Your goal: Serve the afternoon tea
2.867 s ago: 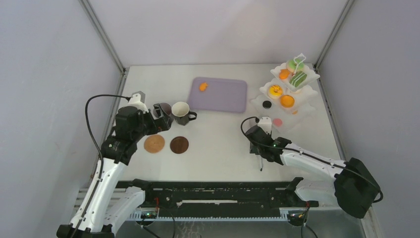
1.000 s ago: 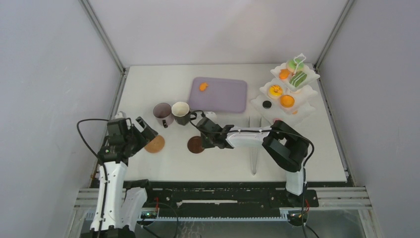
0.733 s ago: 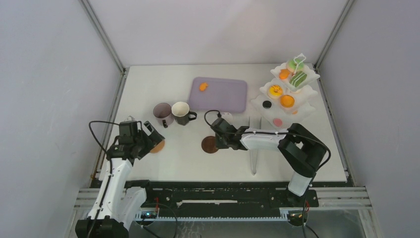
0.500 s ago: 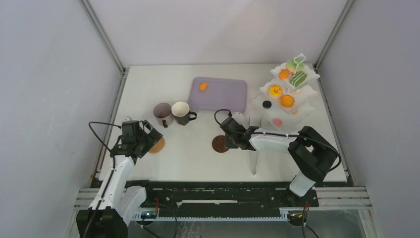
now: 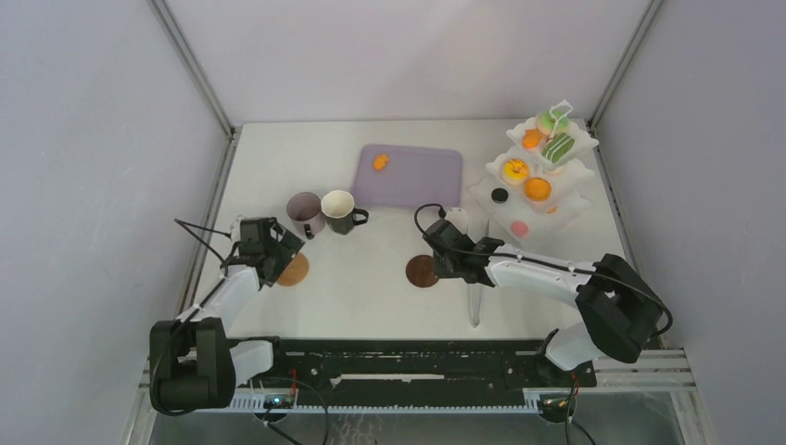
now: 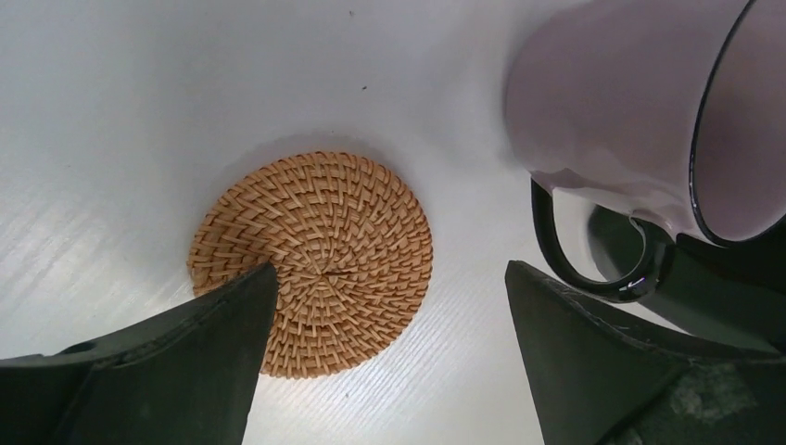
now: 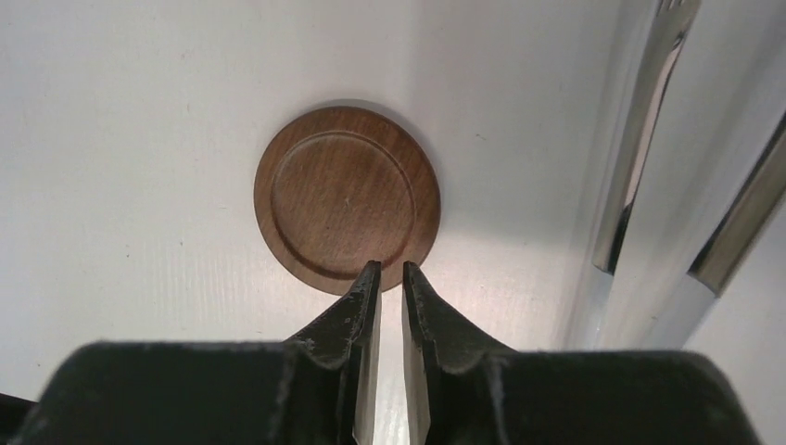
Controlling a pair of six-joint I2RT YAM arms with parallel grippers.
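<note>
A dark wooden coaster (image 5: 422,271) (image 7: 345,195) lies flat on the white table near the middle. My right gripper (image 5: 437,263) (image 7: 389,267) has its tips at the coaster's near rim, parted by a narrow gap with bare table showing between them. A woven light-brown coaster (image 5: 293,269) (image 6: 315,260) lies at the left. My left gripper (image 5: 275,248) (image 6: 389,269) hangs wide open over it, holding nothing. The mauve mug (image 5: 304,213) (image 6: 612,102) and the dark mug (image 5: 338,210) stand just behind. The white three-tier stand (image 5: 567,206) at the back right carries doughnuts (image 5: 515,170) and macarons.
Long white tongs (image 5: 475,278) (image 7: 640,167) lie just right of the wooden coaster. A lilac tray (image 5: 417,181) with one small orange sweet (image 5: 380,162) sits at the back centre. Grey walls close in the table on three sides.
My right gripper carried the wooden coaster rightward from beside the woven one toward the tongs, and its jaws have now parted a little. My left arm dropped lower and closer to the woven coaster.
</note>
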